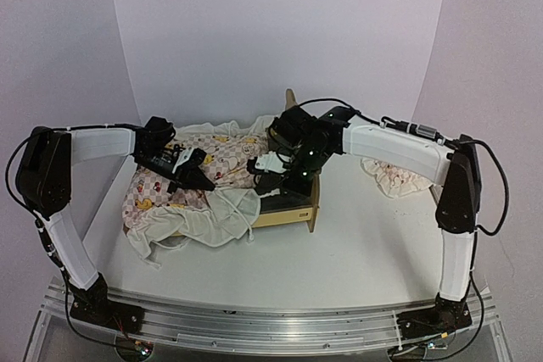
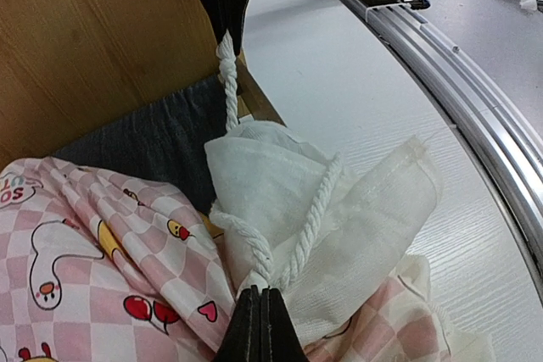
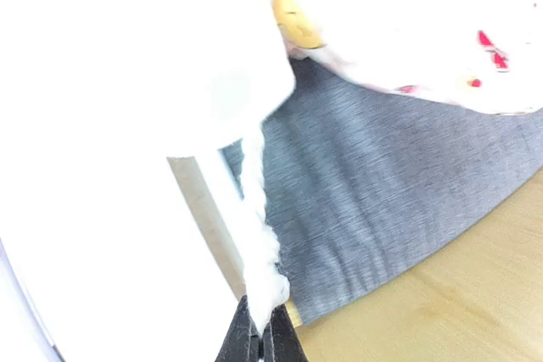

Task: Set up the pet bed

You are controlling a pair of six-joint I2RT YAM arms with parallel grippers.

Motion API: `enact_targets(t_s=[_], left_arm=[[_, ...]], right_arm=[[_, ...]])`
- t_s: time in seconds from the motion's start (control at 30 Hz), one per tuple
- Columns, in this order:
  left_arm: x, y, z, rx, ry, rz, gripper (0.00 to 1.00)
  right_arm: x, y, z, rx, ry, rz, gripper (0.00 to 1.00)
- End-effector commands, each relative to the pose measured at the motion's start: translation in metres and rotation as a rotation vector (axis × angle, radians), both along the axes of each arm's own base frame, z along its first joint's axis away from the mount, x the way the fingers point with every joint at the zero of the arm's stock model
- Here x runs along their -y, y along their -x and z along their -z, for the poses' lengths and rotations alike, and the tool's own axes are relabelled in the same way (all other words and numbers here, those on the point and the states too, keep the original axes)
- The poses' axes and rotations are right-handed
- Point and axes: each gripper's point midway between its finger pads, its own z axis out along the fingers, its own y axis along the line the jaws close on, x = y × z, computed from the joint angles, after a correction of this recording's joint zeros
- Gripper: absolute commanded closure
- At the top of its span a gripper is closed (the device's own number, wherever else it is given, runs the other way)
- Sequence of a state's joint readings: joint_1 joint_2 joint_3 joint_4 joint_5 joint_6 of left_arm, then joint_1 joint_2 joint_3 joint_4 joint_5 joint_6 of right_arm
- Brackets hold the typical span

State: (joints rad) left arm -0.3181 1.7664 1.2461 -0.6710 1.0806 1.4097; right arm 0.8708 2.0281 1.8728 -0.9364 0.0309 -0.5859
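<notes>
My right claw [image 3: 259, 338] pinches the quilt [image 2: 102, 235]'s cord [image 2: 227, 82] right above the pet bed [image 1: 288, 218]'s right end; my left claw [image 2: 260, 328], pinching the ruffle [image 2: 356, 209], sits beside its front rail.

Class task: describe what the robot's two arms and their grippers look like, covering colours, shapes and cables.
Both the left arm and the right arm have white tubular links joined by bulky black joints, with thin black cables looping alongside. Their black bases sit on a silver rail. The left gripper and right gripper have slim black fingers tapering to narrow tips.
</notes>
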Motion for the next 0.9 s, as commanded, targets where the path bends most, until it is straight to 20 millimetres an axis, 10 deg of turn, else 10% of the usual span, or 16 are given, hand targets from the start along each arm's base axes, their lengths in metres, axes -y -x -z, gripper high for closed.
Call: enact_targets(t_s=[0.0,0.37,0.57,0.87], left_arm=[[0.021,0.008,-0.02,-0.005,0.054,0.057,1.0],[0.039,0.013,-0.012,0.017,0.064,0.094,1.0],[0.04,0.009,-0.01,0.031,0.064,0.09,1.0],[0.04,0.005,-0.005,0.013,0.054,0.063,1.0]], right_arm=[[0.017,0.01,0.026,-0.045,0.117,-0.01,1.0],[-0.012,-0.004,-0.018,-0.012,-0.026,0.039,0.52],[-0.028,-0.013,-0.028,-0.136,-0.157,0.196,0.71],[-0.036,-0.001,0.02,-0.489,-0.166,0.401,0.81]])
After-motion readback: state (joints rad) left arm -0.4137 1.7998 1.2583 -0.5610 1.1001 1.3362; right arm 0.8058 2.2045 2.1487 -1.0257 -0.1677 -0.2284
